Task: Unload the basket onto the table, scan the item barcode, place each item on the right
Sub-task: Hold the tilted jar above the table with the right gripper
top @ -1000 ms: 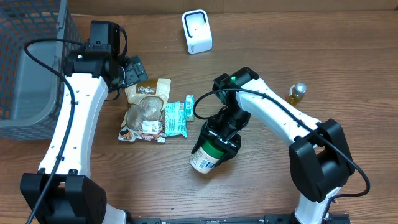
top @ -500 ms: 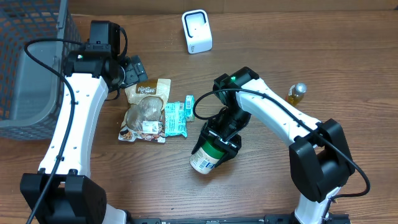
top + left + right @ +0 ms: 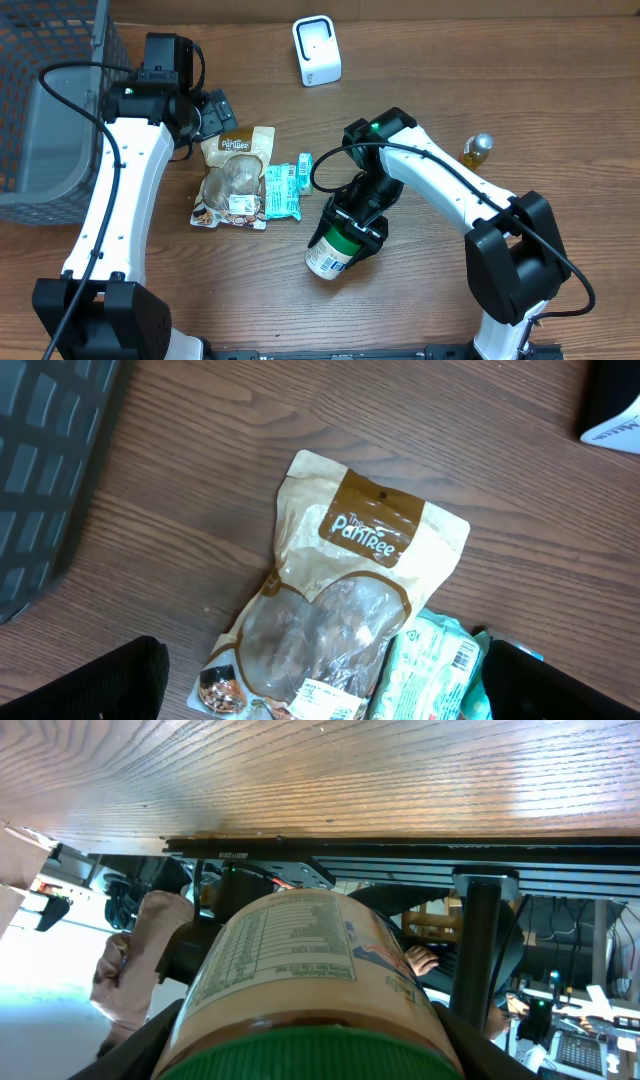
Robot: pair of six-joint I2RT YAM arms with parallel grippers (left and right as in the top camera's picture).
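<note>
the right gripper [image 3: 355, 222] clamps the green-lidded jar [image 3: 328, 255] tipped on its side; the left gripper [image 3: 213, 112] hangs wide open near the snack pouch [image 3: 340, 610].

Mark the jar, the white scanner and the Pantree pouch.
jar [image 3: 327, 257], overhead view, on its pale label near the base.
white scanner [image 3: 316, 50], overhead view, middle of its front face.
Pantree pouch [image 3: 335, 615], left wrist view, on its clear window.

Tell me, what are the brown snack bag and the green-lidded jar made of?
The snack bag looks like matte brown paper with a shiny clear plastic window. The jar could be plastic or glass; a printed label hides it. Its green lid looks like smooth plastic.
</note>
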